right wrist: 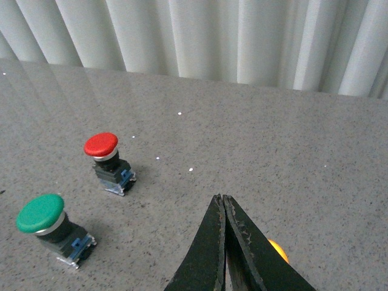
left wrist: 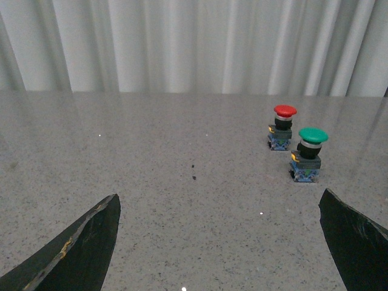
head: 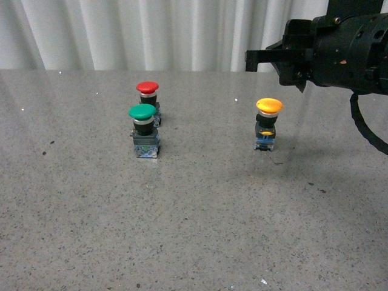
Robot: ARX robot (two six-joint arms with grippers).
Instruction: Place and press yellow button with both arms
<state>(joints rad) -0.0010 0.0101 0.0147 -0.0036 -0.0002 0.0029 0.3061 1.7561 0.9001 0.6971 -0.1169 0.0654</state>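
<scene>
Right pincer (right wrist: 223,242) pressed closed and empty, poised above the yellow button (head: 268,124); left pincer (left wrist: 218,242) spread wide, holding nothing.
The button looks light, rigid, top-heavy, standing upright just under the right tips; grip its blocky base, not the slick cap. Speckled grey tabletop (head: 194,230), white curtain (head: 151,30) beyond.

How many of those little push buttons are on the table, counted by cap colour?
Red button: 1
Green button: 1
Yellow button: 1
Total: 3 buttons, all standing upright on the table.
</scene>
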